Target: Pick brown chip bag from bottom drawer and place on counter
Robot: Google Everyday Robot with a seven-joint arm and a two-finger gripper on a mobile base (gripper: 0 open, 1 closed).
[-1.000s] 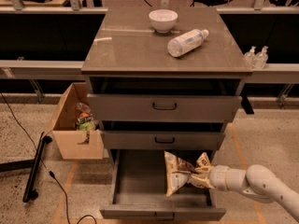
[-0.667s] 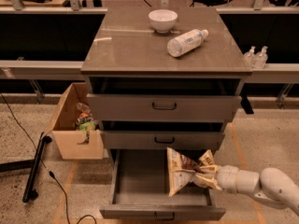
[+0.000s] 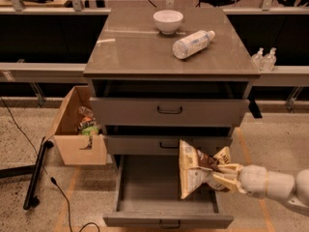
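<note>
Over the right side of the open grey-brown metal bottom drawer (image 3: 153,190)
White gripper (image 3: 218,172) pinches the crinkled cream-tan brown chip bag (image 3: 191,173), held upright

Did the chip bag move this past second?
Yes. The brown chip bag rose, top now overlapping the middle drawer front; the gripper holds it over the bottom drawer.

The gripper (image 3: 220,174) clamping the brown chip bag (image 3: 192,170) now sits higher above the bottom drawer (image 3: 149,185); the bag's top overlaps the middle drawer (image 3: 140,145) front.
</note>
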